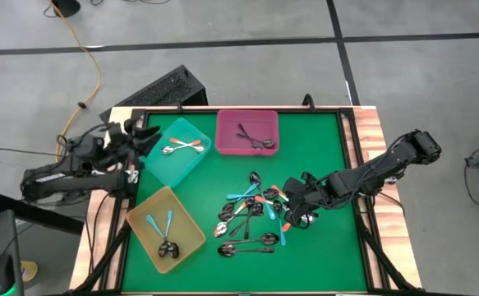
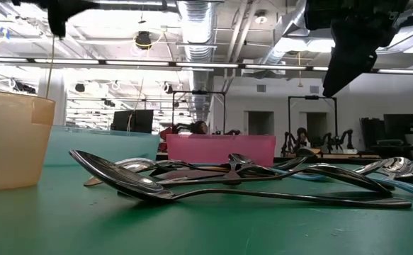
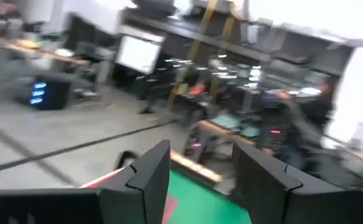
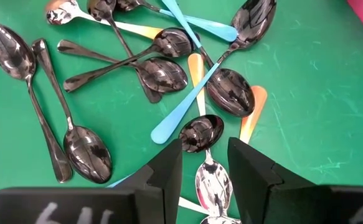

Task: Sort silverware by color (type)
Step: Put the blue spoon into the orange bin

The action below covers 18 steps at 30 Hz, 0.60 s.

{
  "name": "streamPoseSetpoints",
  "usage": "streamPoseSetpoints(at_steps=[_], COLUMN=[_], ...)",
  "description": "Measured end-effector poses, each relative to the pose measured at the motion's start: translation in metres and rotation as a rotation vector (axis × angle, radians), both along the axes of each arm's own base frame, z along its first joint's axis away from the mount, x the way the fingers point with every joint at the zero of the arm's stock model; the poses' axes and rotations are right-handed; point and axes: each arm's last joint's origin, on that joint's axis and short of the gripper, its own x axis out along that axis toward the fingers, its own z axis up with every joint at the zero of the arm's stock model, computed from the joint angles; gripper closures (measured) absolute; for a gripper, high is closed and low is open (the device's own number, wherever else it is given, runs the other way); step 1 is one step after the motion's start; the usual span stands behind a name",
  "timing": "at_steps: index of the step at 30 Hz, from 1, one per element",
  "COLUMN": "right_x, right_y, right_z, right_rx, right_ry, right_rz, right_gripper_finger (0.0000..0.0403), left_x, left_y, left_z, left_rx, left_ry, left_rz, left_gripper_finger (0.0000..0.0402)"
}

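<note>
A pile of spoons (image 1: 254, 215) lies on the green mat right of centre, with all-dark, light blue and orange handles crossing one another (image 4: 169, 81). My right gripper (image 4: 205, 155) hangs open above the pile's right side (image 1: 288, 200), clear of the spoons and pointing steeply down. Beneath its fingers lie a shiny spoon bowl (image 4: 211, 183) and a blue-handled spoon (image 4: 181, 112). My left gripper (image 1: 146, 134) is raised at the table's far left, beside the teal tray (image 1: 191, 160). It points outward over the table, its fingers (image 3: 150, 180) apart with nothing between them.
The teal tray holds two orange-handled spoons (image 1: 183, 147). A pink tray (image 1: 227, 136) at the far middle holds dark spoons (image 1: 254, 138). A yellow tray (image 1: 186, 215) at the near left holds blue-handled spoons (image 1: 163, 224). Bare mat lies around the pile.
</note>
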Motion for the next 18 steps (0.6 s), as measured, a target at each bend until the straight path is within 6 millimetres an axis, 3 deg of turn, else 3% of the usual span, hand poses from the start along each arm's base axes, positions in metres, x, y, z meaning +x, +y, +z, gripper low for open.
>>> streamPoseSetpoints(at_steps=[3,10,18], right_x=[0.000,0.000,0.001], right_y=[-0.001,-0.001,-0.003], right_z=[0.000,0.000,0.001], right_rx=[-0.025,-0.048,-0.043], right_ry=[-0.006,-0.013,-0.019], right_rz=[0.000,-0.003,-0.012], right_gripper_finger=[0.0265,0.0265,0.0265], left_x=[0.003,0.008,-0.013], left_y=[-0.010,-0.036,-0.037], left_z=[-0.001,0.000,0.003], left_rx=[0.045,0.277,0.329], left_ry=[0.025,0.029,-0.054], left_rz=[-0.130,-0.610,-0.674], left_gripper_finger=[0.0243,0.0243,0.0243])
